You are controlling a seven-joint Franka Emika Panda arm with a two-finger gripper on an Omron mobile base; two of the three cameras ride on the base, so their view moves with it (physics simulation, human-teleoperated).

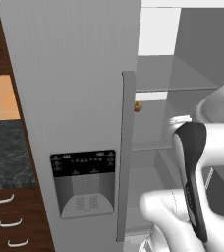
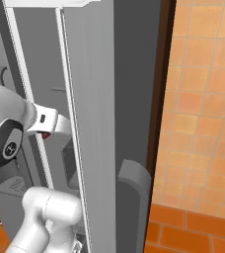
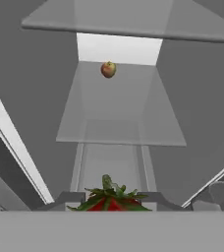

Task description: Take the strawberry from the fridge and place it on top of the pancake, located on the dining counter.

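The strawberry (image 3: pixel 109 204), red with a green leafy top, sits at the bottom of the hand view between my two fingertips. My gripper (image 3: pixel 110 198) is shut on it, just in front of the open right half of the fridge (image 1: pixel 84 98). The fridge's grey left door carries a black dispenser panel (image 1: pixel 83 164) and a long vertical handle (image 1: pixel 127 147). My white arm (image 1: pixel 197 147) is in front of the compartment, at the lower right. The pancake and the dining counter are out of view.
A small yellowish-brown round item (image 3: pixel 108 69) lies far back on a glass shelf (image 3: pixel 119 106), also seen as the item (image 1: pixel 138 106) past the handle. The open door (image 2: pixel 92 123) stands close on my right. Dark wooden drawers (image 1: pixel 11 221) and orange tiles (image 2: pixel 203 123) flank the fridge.
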